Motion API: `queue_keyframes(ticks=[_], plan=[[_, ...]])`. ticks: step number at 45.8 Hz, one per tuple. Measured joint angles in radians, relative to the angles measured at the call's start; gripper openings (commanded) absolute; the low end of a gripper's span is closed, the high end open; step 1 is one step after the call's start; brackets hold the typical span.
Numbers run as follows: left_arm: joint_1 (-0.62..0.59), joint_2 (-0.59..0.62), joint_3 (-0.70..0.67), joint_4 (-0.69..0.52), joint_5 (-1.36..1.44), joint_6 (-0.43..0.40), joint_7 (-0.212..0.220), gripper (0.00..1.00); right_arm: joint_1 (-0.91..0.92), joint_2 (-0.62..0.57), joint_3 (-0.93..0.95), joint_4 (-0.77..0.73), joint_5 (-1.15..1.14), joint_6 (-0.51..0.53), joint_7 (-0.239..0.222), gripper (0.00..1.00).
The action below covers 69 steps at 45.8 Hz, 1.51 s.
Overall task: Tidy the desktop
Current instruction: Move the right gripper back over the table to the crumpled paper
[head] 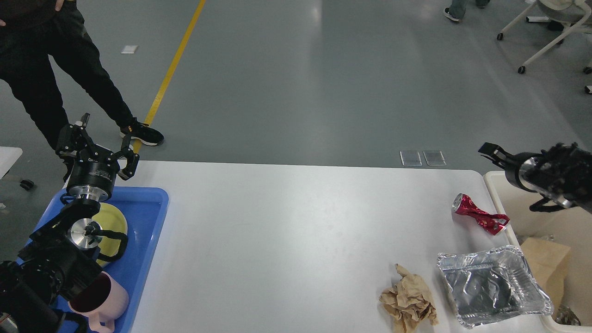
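The white desktop (286, 240) fills the middle of the view. On its right part lie a crushed red can (478, 215), a crumpled foil tray (492, 284) and a wad of crumpled brown paper (409, 303). My left gripper (99, 148) is open and empty, held above the far end of the blue tray (148, 222). My right gripper (492, 152) hovers over the cream bin (494, 185), above and to the right of the red can. Its fingers are dark and I cannot tell them apart.
The blue tray at the left holds a yellow plate (113, 226) and a pink cup (104, 300). The cream bin at the right edge holds a brown cardboard piece (545, 263). A person (69, 69) stands beyond the table's far left corner.
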<state>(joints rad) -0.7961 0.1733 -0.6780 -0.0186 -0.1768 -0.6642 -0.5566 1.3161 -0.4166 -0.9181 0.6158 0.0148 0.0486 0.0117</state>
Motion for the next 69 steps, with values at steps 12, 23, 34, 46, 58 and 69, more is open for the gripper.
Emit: queue_keyframes(ticks=[12, 23, 34, 46, 58, 69], plan=[[0.0, 0.0, 0.0, -0.001, 0.0, 0.0, 0.0, 0.96, 0.42, 0.078, -0.166, 0.424, 0.003, 0.133, 0.003, 1.0], [0.0, 0.0, 0.0, 0.0, 0.0, 0.0, 0.0, 0.96, 0.659, 0.213, -0.273, 0.553, 0.005, 0.563, 0.004, 1.0], [0.0, 0.0, 0.0, 0.0, 0.0, 0.0, 0.0, 0.96, 0.663, 0.299, -0.297, 0.587, 0.004, 0.872, 0.001, 1.0], [0.0, 0.0, 0.0, -0.001, 0.0, 0.0, 0.0, 0.96, 0.35, 0.3, -0.297, 0.45, -0.003, 0.808, -0.001, 1.0], [0.0, 0.0, 0.0, 0.0, 0.0, 0.0, 0.0, 0.96, 0.126, 0.301, -0.282, 0.319, 0.005, 0.757, -0.001, 1.0], [0.0, 0.0, 0.0, 0.0, 0.0, 0.0, 0.0, 0.96, 0.056, 0.298, -0.217, 0.27, 0.005, 0.755, -0.001, 1.0]])
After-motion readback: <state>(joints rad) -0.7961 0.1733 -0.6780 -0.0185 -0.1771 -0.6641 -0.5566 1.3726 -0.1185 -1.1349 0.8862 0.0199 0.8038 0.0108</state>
